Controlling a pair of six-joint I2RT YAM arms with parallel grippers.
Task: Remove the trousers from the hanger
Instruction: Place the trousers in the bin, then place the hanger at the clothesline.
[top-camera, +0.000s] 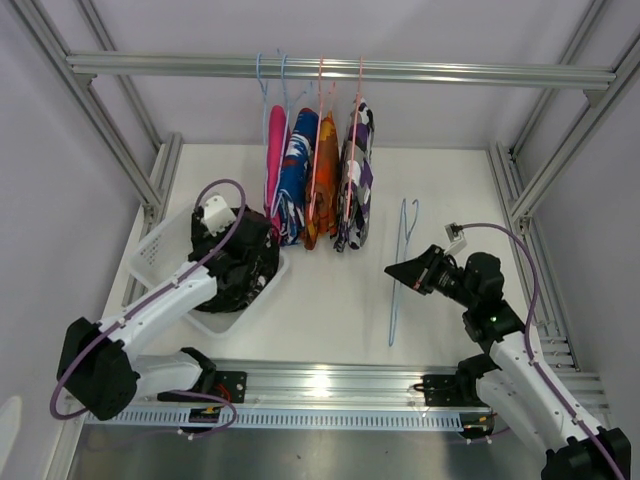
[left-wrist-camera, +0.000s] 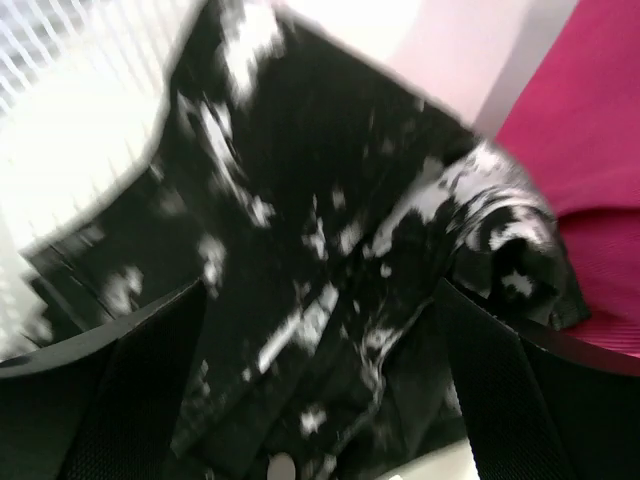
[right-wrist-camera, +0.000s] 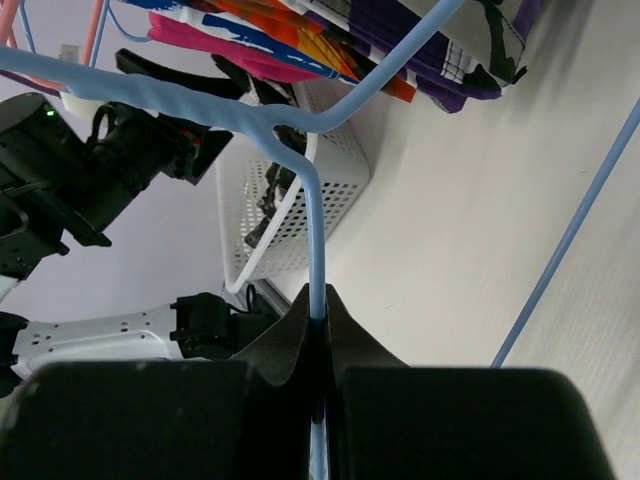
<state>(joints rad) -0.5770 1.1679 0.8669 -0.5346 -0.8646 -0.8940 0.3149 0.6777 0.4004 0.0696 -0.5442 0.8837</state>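
Note:
Pink (top-camera: 272, 165), blue-white-red patterned (top-camera: 295, 175), orange (top-camera: 325, 180) and dark purple-white patterned (top-camera: 356, 180) trousers hang on hangers from the rail (top-camera: 450, 72). The black trousers with white specks (top-camera: 245, 268) lie in the white basket (top-camera: 160, 250). My left gripper (top-camera: 250, 243) hovers over them. In the left wrist view the black cloth (left-wrist-camera: 300, 250) fills the space between and below its spread fingers (left-wrist-camera: 150, 390). My right gripper (top-camera: 405, 270) is shut on the wire of an empty light-blue hanger (top-camera: 395, 315), seen close in the right wrist view (right-wrist-camera: 315, 220).
The basket stands at the left of the white table, with the pink trousers (left-wrist-camera: 600, 220) right beside it. Aluminium frame posts (top-camera: 150, 190) flank both sides. The lower end of the blue hanger reaches towards the front rail (top-camera: 330, 380).

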